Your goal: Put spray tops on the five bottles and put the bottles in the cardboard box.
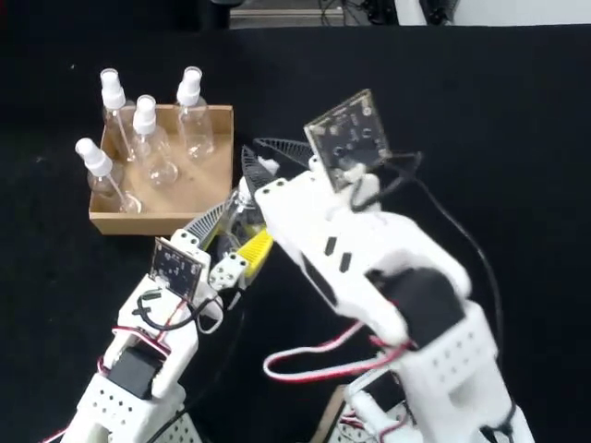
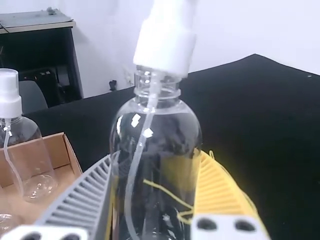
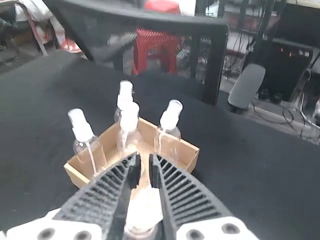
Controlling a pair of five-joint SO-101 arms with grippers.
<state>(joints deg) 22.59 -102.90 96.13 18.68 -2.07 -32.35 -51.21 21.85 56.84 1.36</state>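
Cardboard box [image 1: 138, 221] at tabletop [image 1: 517, 138] left, four capped bottles [image 1: 148, 138] standing inside, and just right of it my left pincer [image 1: 235, 233] is clamped around the upright fifth bottle [image 2: 155, 150] — my right pincer [image 3: 142, 170], nearly closed, grips the spray top [image 3: 145, 207] at its neck.

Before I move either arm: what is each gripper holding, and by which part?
The left gripper clamps a bottle by its body; the right gripper pinches the spray top by its white head.
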